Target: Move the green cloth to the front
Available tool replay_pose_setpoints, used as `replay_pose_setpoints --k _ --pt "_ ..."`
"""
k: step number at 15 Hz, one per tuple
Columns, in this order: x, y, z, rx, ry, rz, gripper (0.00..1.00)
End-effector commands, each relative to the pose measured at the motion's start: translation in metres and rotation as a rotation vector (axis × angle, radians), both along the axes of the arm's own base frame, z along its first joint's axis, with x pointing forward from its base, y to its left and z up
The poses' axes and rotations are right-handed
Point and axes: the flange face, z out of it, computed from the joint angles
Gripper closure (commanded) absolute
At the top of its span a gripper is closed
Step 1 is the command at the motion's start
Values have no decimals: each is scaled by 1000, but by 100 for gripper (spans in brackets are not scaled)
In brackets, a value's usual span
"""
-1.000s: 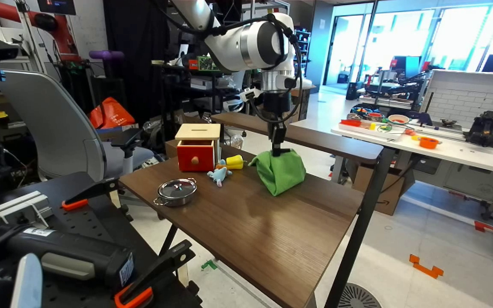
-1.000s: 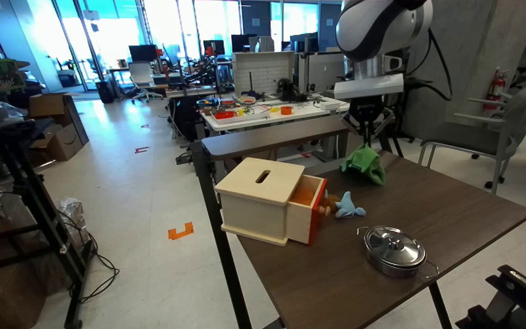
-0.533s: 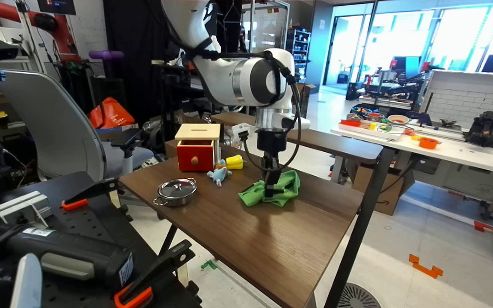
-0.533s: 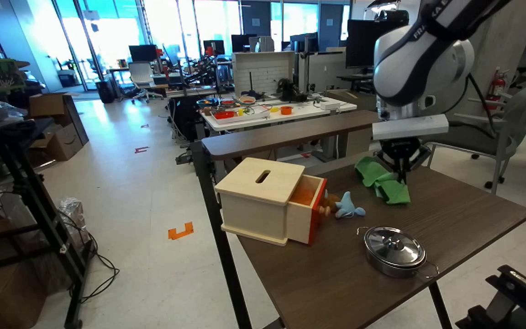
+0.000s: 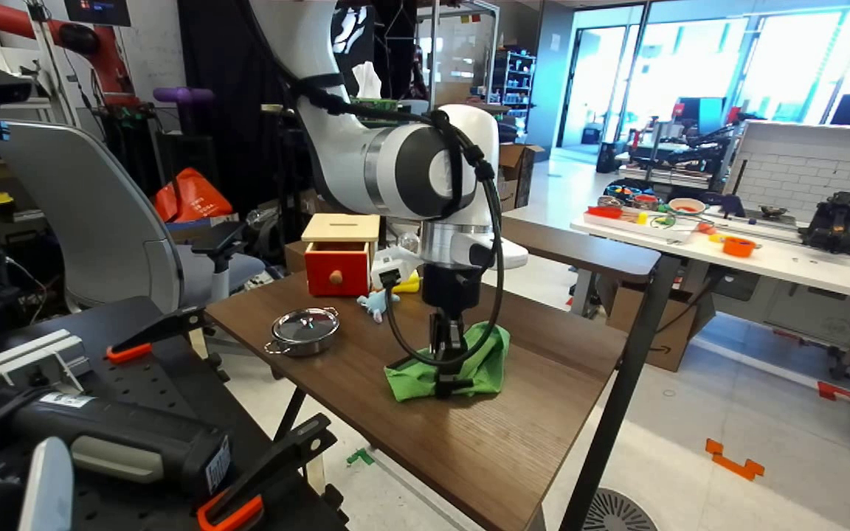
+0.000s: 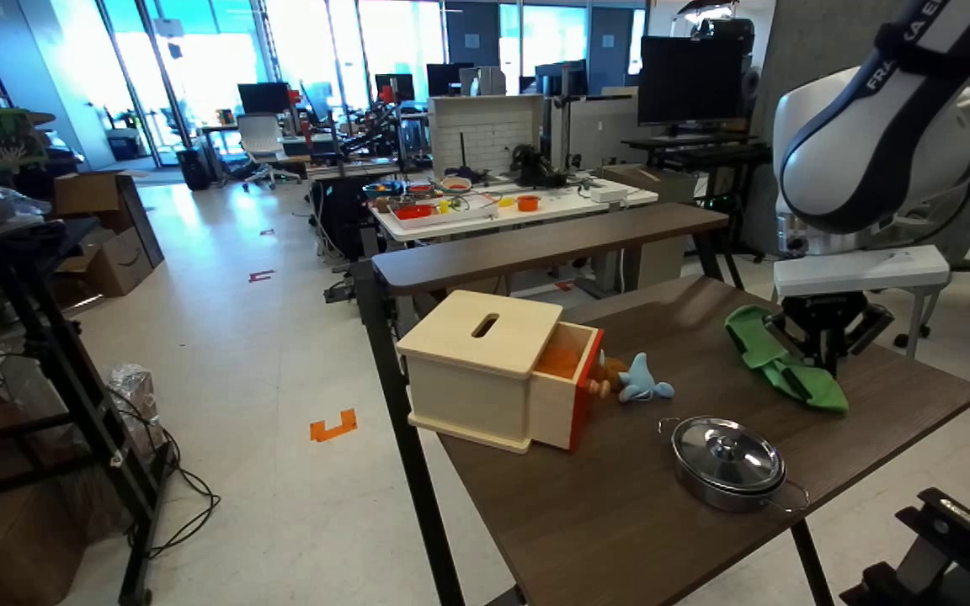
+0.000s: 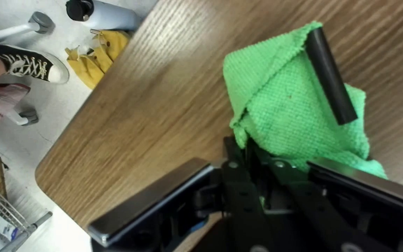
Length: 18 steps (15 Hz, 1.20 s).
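Observation:
The green cloth (image 5: 490, 363) lies bunched on the brown table; it also shows in an exterior view (image 6: 775, 362) beside the table's far right edge. In the wrist view the cloth (image 7: 289, 105) reaches up and right from the jaws, with a short black rod-like piece (image 7: 331, 77) on it. My gripper (image 7: 243, 145) has its fingers slightly apart and opening at a fold of the cloth. In both exterior views the gripper (image 5: 451, 385) (image 6: 828, 369) points down at the cloth, at table height. The fingertips are partly hidden by cloth.
A wooden box (image 6: 477, 370) with a red-fronted drawer (image 5: 337, 270) pulled partly out stands on the table. Near it are a blue plush toy (image 6: 643, 380) and a yellow object (image 5: 408, 284). A lidded metal pot (image 6: 729, 463) stands near a table edge (image 6: 881, 454).
The gripper and cloth have come down from above the table, then slid along it, toward the camera in an exterior view. The cloth, hanging before, now lies on the tabletop. Other objects stay put.

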Motion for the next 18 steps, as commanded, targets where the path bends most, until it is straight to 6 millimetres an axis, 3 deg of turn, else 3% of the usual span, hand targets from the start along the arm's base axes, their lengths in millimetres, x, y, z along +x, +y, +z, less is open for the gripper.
replay_pose_setpoints --k 1,5,9,17,18 --pt "-28 -3 10 19 16 16 56" --pt "-39 -2 17 22 36 16 26" --pt "-47 1 48 37 12 30 1" --pt "-60 29 164 66 -181 77 0" --pt "-46 22 140 58 -129 51 0"
